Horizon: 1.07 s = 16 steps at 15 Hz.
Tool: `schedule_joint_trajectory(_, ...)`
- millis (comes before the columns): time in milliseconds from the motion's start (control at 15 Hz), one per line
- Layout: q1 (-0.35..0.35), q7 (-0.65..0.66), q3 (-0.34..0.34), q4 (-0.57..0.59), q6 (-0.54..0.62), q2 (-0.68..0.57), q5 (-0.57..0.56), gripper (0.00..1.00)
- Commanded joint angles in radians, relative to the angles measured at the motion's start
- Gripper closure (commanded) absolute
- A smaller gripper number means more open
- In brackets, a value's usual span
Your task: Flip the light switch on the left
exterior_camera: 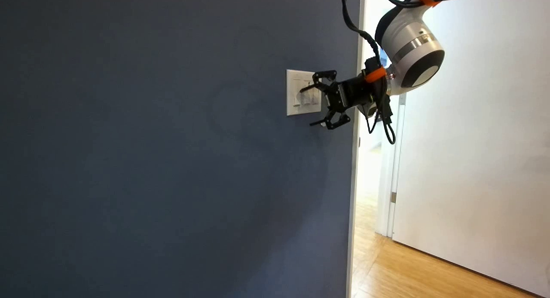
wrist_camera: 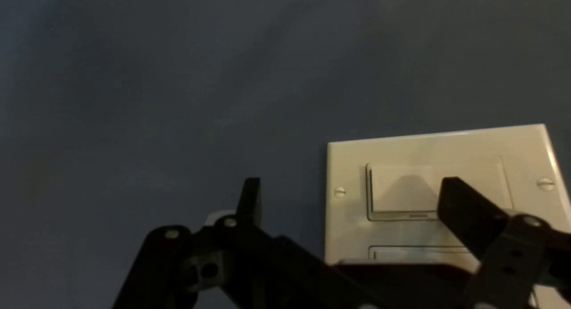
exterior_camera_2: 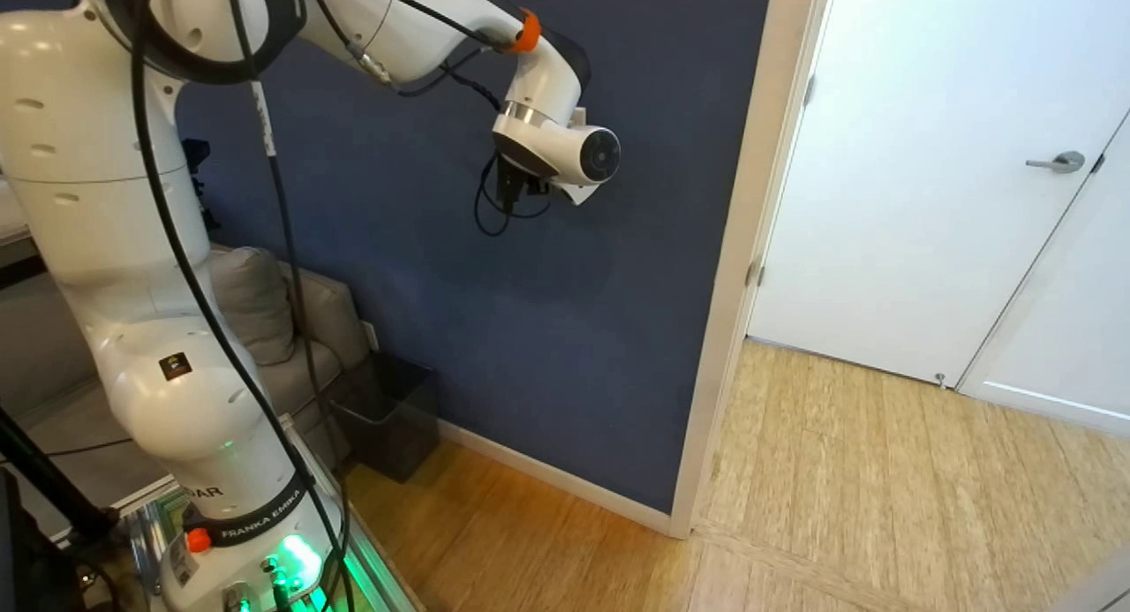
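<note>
The off-white wall plate (exterior_camera: 289, 109) holds three paddle-like toggles. The light switch (exterior_camera: 296, 96) is the left-end one in an exterior view. In the wrist view the plate (wrist_camera: 348, 162) lies sideways at lower right, and the light switch (wrist_camera: 401, 188) is its top toggle. My gripper (exterior_camera: 306, 107) is open and empty at the plate. In the wrist view, the gripper's (wrist_camera: 351, 184) right finger overlaps the light switch and the left finger is over bare wall. A finger-shaped shadow falls on the switch. I cannot tell whether the finger touches it. In an exterior view the arm hides the plate.
The dark blue wall (exterior_camera: 150, 160) ends at a door frame (exterior_camera_2: 733, 268) just right of the plate. A white door (exterior_camera_2: 918, 170) stands beyond. Black cables (exterior_camera: 382, 104) hang from the wrist. A sofa (exterior_camera_2: 318, 312) and a dark bin (exterior_camera_2: 388, 426) stand below, near the robot base.
</note>
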<state>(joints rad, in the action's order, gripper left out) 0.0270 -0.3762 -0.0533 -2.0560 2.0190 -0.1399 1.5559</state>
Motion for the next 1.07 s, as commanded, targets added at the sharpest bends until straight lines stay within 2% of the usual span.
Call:
schedule_joint_trajectory(0,-0.015,0.037,0.013,0.025,-0.014,-0.029,0.005,0.00)
schedule_joint_trajectory(1000,-0.028,0.051,0.008,0.012,-0.032,-0.029,0.001,0.00)
